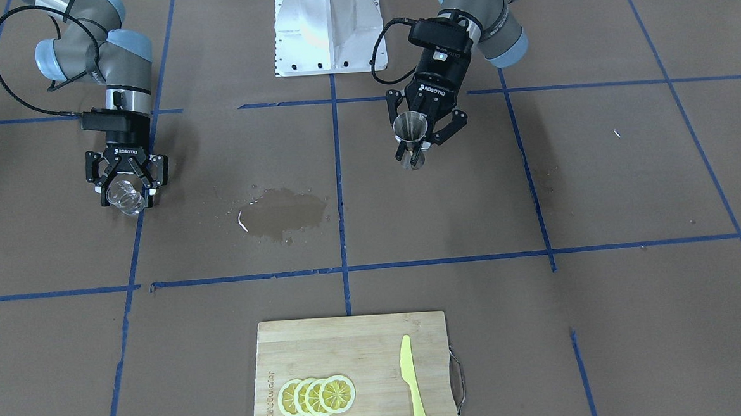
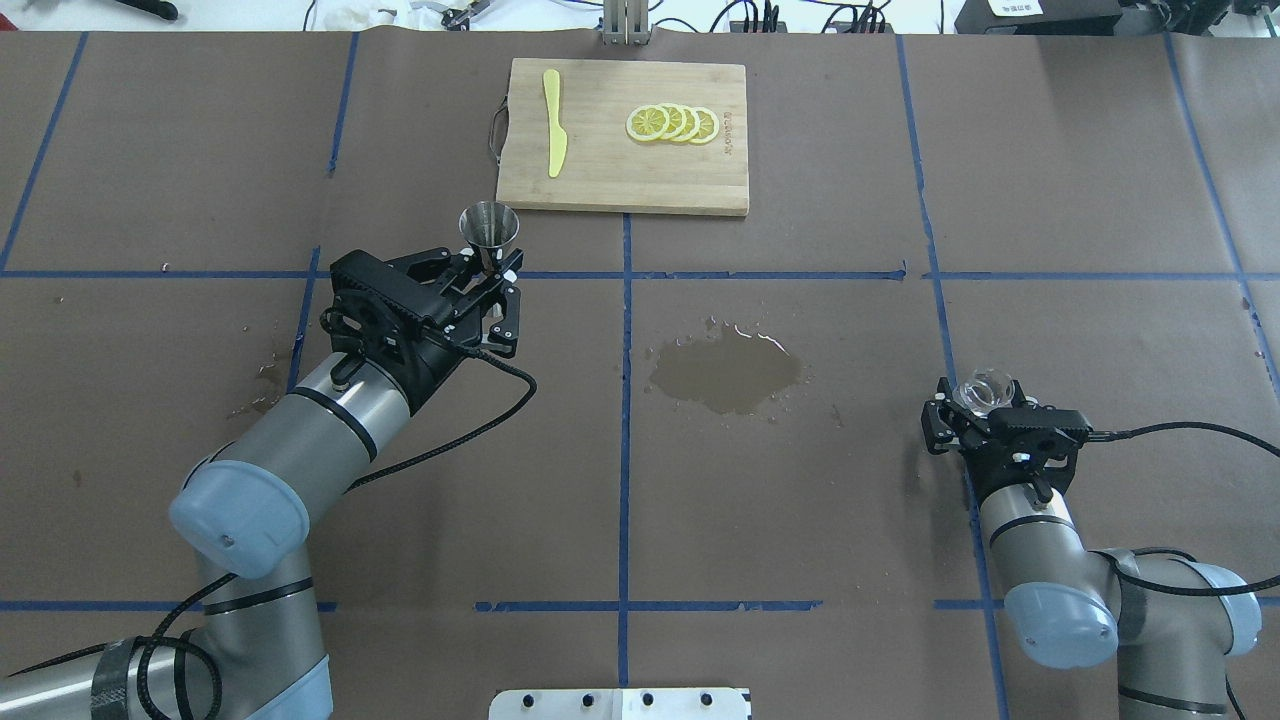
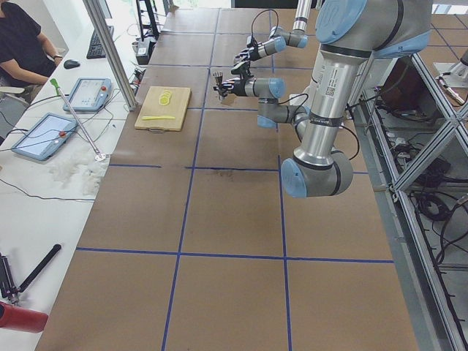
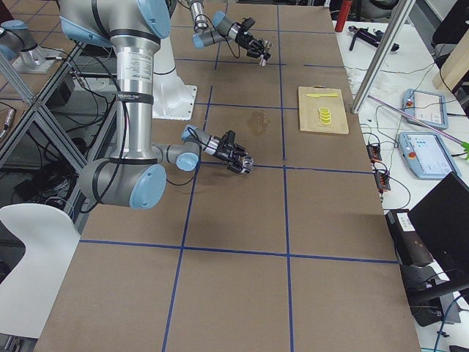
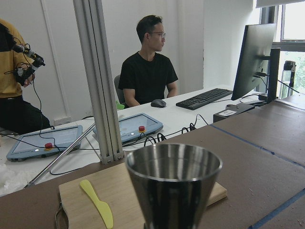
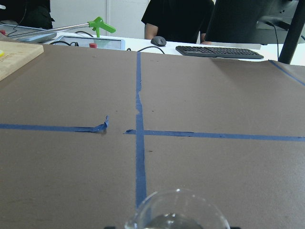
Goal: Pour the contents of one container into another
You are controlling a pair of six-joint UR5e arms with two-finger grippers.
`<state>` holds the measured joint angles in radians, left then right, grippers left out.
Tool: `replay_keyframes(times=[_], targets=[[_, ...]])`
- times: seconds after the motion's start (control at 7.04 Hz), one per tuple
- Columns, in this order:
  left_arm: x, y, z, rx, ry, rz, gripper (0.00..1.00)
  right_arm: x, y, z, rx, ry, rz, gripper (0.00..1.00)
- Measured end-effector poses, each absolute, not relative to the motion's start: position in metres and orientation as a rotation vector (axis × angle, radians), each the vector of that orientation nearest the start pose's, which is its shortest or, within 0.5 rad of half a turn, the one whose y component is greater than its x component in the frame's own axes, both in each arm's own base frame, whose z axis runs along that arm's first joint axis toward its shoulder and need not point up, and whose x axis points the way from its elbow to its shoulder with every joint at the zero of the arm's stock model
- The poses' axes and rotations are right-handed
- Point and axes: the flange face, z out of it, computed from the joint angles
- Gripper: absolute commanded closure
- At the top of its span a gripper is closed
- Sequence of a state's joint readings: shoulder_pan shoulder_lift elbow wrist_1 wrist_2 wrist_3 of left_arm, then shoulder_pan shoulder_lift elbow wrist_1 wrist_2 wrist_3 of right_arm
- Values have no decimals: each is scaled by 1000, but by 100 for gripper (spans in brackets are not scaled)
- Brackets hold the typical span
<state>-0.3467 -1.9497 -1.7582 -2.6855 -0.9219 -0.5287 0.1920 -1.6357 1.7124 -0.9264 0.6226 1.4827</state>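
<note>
The steel jigger point(image 1: 411, 135) stands upright between the fingers of my left gripper point(image 1: 414, 148), which is shut on its narrow waist; the overhead view shows its open cup point(image 2: 488, 228) just in front of the gripper point(image 2: 490, 268). The jigger's rim point(image 5: 174, 164) fills the bottom of the left wrist view. Far across the table, my right gripper point(image 1: 127, 193) is shut on the clear glass tumbler point(image 1: 125, 199), low over the paper. The tumbler point(image 2: 985, 388) also shows in the overhead view, and its rim point(image 6: 176, 212) in the right wrist view. I cannot tell whether either vessel holds liquid.
A dark wet patch point(image 1: 282, 212) stains the brown paper between the two grippers. A wooden cutting board point(image 1: 352, 336) at the operators' edge carries lemon slices point(image 1: 317, 396) and a yellow plastic knife point(image 1: 413, 383). Blue tape lines grid the table.
</note>
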Motion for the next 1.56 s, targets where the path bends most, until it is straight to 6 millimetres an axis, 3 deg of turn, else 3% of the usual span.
replay_keyframes(times=[0.14, 0.43, 0.85, 1.28, 1.56], targets=[[457, -371, 239, 1384, 915, -17, 100, -427, -303, 534, 995, -531, 433, 19], [457, -370, 239, 1384, 914, -16, 100, -426, -304, 534, 995, -529, 432, 57], [457, -370, 240, 1383, 914, -16, 100, -425, -307, 533, 987, -522, 416, 100], [458, -370, 239, 1383, 915, -16, 100, -421, -310, 522, 993, -589, 439, 100], [458, -370, 238, 1383, 917, -17, 100, -413, -318, 501, 1014, -610, 430, 100]])
